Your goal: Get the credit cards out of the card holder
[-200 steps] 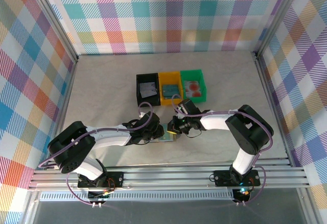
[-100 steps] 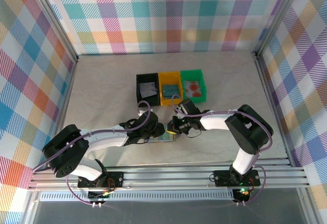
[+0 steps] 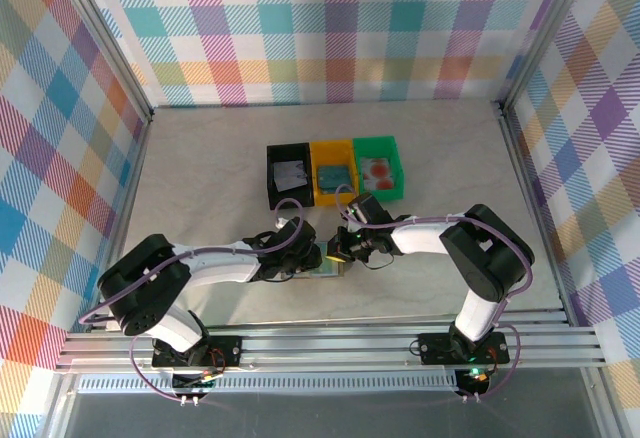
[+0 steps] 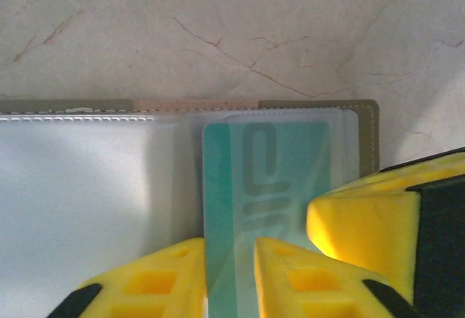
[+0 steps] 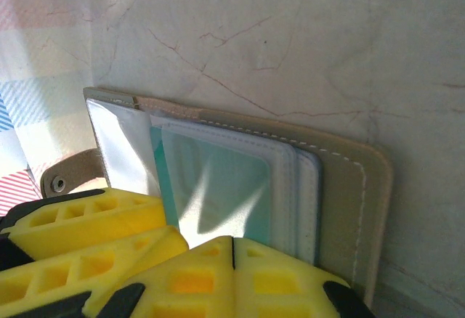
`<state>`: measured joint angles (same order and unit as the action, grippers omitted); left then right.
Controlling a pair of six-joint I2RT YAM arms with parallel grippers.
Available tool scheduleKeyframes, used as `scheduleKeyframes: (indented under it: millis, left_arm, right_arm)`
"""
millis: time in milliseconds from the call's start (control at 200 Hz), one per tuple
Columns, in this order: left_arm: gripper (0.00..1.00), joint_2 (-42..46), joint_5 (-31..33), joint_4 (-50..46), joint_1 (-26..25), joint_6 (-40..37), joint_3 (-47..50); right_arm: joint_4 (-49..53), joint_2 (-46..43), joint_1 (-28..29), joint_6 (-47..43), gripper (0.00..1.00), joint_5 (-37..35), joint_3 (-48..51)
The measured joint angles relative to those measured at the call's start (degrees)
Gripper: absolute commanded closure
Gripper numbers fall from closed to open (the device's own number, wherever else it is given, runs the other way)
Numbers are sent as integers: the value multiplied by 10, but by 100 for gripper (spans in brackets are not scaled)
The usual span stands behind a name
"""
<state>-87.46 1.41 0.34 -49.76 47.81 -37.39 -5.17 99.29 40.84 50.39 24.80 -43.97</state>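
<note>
Card holder (image 5: 356,187) is matt, its pockets (image 4: 80,187) glossy plastic.

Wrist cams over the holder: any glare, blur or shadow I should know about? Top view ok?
Left wrist: teal card hazy under its clear pocket, left panel washed out white, fingers soft. Right wrist: bright glare streak across the card with a dark patch beside it, holder edge sharp. Top external: even light, no glare, but the holder is tiny there.
</note>
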Motion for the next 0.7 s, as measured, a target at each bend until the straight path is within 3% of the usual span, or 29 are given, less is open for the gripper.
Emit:
scheduleKeyframes:
  millis: [295,700]
  left_arm:
    - [100,15,2,1,0,3,6]
    - [100,66,9,14,0,5,31]
  right_arm:
    - [-1,0,0,0,96,0,0]
    - [-13,0,1,0,98,7,-1]
